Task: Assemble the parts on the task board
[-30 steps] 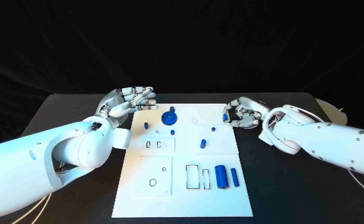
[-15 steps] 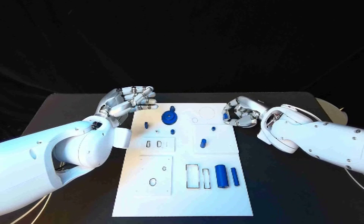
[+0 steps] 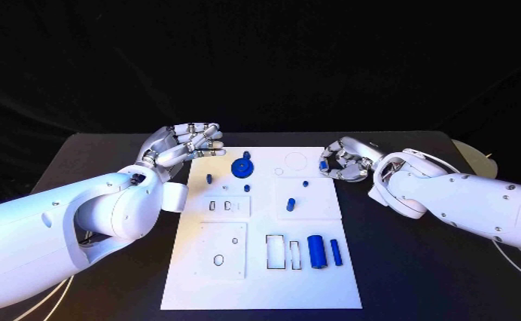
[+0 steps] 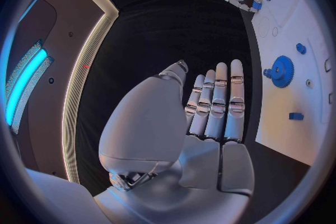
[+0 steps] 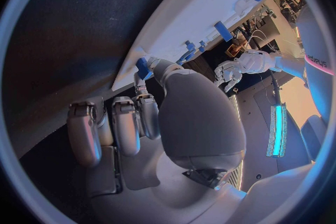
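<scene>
Nearest the robot on the task board [image 3: 206, 291], a large blue cylinder [image 3: 316, 252] and a slimmer blue peg [image 3: 336, 253] lie side by side just beside two empty rectangular slots [image 3: 284, 253], so most of the assembly looks undone. Farther up, a short blue pin [image 3: 291, 204] lies loose near the board's middle, and beyond it a blue gear [image 3: 243, 168] sits toward the far edge beside a round outline [image 3: 294, 160] that seems unfilled. At the board's far right edge, the right hand [image 3: 345, 161] has its fingers curled in around a small blue part [image 3: 324, 168], which it appears to pinch at the fingertips just over the board's rim; the right wrist view shows that piece [image 5: 143, 68] at the fingertip against the board's edge. The left hand [image 3: 184, 144] hovers beside the far left corner, fingers straight, close together and holding nothing. The step in hand looks like carrying this part to its seat; the next move likely calls for aligning it over the matching recess and lowering it squarely.
</scene>
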Controlling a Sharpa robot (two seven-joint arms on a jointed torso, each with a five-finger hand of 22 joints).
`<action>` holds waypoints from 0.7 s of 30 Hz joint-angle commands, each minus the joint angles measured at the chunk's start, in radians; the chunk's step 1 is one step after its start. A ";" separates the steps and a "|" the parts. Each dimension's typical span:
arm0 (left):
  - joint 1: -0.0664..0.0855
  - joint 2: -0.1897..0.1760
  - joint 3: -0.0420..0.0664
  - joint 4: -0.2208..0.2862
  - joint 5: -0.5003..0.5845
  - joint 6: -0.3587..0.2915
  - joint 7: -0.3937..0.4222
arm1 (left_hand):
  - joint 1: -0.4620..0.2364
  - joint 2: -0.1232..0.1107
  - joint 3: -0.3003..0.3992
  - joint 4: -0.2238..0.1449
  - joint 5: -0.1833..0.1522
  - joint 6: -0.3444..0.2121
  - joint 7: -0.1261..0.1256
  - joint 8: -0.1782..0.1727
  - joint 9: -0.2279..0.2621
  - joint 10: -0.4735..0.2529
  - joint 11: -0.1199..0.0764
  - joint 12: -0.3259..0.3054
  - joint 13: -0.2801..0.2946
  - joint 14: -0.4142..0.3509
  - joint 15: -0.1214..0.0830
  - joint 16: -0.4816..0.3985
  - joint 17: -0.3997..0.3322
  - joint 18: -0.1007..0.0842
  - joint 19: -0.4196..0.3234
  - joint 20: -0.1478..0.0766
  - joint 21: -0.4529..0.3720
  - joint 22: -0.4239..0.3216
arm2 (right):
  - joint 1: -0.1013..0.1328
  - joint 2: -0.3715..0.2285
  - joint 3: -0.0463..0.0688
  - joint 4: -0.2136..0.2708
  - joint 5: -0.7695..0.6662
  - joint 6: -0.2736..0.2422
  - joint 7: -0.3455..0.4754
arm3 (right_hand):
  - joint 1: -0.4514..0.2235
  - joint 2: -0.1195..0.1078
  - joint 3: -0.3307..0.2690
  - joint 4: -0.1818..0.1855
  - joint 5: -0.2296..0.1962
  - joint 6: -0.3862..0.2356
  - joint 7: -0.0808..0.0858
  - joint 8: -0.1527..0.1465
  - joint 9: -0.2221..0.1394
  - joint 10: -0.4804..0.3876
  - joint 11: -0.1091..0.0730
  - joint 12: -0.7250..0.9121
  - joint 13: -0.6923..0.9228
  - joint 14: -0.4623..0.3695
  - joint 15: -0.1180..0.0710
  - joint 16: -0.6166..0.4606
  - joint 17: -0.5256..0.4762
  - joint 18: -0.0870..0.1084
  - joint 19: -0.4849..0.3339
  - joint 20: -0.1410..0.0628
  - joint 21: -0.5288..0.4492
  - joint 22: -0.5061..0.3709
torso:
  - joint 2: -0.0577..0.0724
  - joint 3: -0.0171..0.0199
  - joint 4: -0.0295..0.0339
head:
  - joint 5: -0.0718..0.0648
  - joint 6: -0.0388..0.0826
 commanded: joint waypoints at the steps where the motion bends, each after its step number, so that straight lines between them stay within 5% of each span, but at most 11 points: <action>1: 0.001 0.001 0.001 0.002 -0.005 0.018 0.005 | 0.005 -0.004 0.008 -0.001 -0.006 -0.003 -0.002 -0.005 -0.002 0.004 0.002 -0.005 -0.001 -0.004 0.004 -0.004 0.002 0.014 0.004 0.001 -0.005 -0.001 | -0.001 0.000 0.000 0.001 -0.012 -0.021 -0.003 | 0.002 0.017 0.011 -0.003 -0.003 0.014 -0.004 0.009 0.003 0.006 -0.006 0.004 0.131 0.103 -0.010 0.003 0.247 -0.014 0.104 -0.011 0.005 0.263 | 0.000 0.0006 0.0004 | 0.001 -0.001; 13: 0.001 0.001 0.001 0.001 -0.005 0.018 0.005 | 0.005 -0.004 0.008 -0.001 -0.006 -0.003 -0.002 -0.005 -0.002 0.004 0.002 -0.005 -0.001 -0.004 0.004 -0.004 0.002 0.014 0.004 0.001 -0.005 -0.001 | -0.001 -0.004 0.000 0.025 -0.012 -0.067 0.010 | 0.005 0.049 0.032 -0.015 0.001 0.054 -0.027 0.044 0.021 0.016 -0.026 0.011 0.139 0.104 -0.027 0.004 0.250 -0.014 0.104 -0.027 0.005 0.263 | -0.001 0.0002 -0.0010 | 0.002 -0.002; 21: 0.001 0.003 0.001 -0.003 -0.005 0.019 0.005 | 0.006 -0.004 0.010 0.000 -0.006 -0.003 -0.001 -0.006 -0.002 0.004 0.003 -0.007 -0.001 -0.004 0.004 -0.005 0.003 0.014 0.004 0.001 -0.005 -0.002 | 0.017 -0.021 0.003 0.122 -0.045 -0.112 -0.053 | -0.021 0.066 0.033 -0.008 -0.003 0.070 -0.045 0.075 0.039 0.024 -0.042 0.013 0.143 0.104 -0.042 0.004 0.251 -0.014 0.104 -0.041 0.005 0.263 | -0.004 -0.0009 0.0004 | 0.005 -0.002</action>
